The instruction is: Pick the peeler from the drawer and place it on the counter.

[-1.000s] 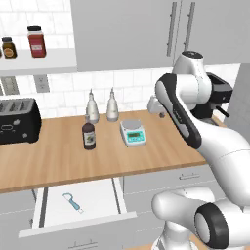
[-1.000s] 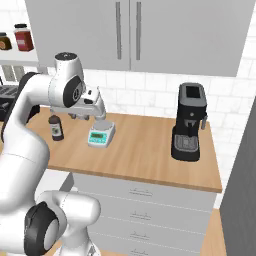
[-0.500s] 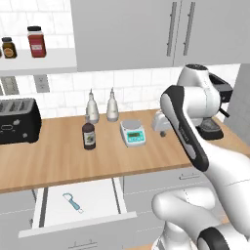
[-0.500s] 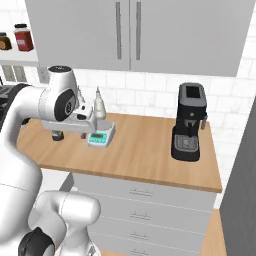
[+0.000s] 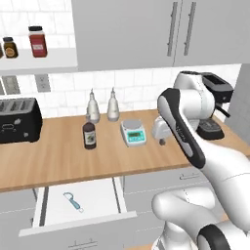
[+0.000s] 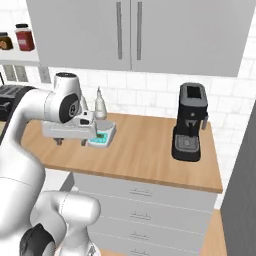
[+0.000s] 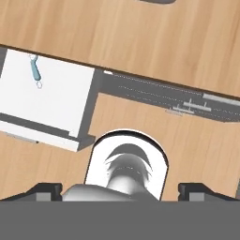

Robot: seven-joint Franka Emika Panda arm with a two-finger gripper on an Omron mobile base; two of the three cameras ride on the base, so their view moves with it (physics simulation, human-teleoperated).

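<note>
The drawer (image 5: 49,207) is pulled out below the counter (image 5: 58,156), and the peeler (image 5: 73,201) lies flat inside, alone, long axis diagonal, looped head toward the back left. The gripper (image 6: 70,142) hangs above the counter beside the scale (image 5: 133,133), empty, fingers spread wide. Further back: a dark bottle (image 5: 89,135), toaster (image 5: 18,119), coffee machine (image 6: 190,122).

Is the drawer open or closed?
Open. The drawer is pulled out below the counter, showing its white inside with the peeler lying there.
</note>
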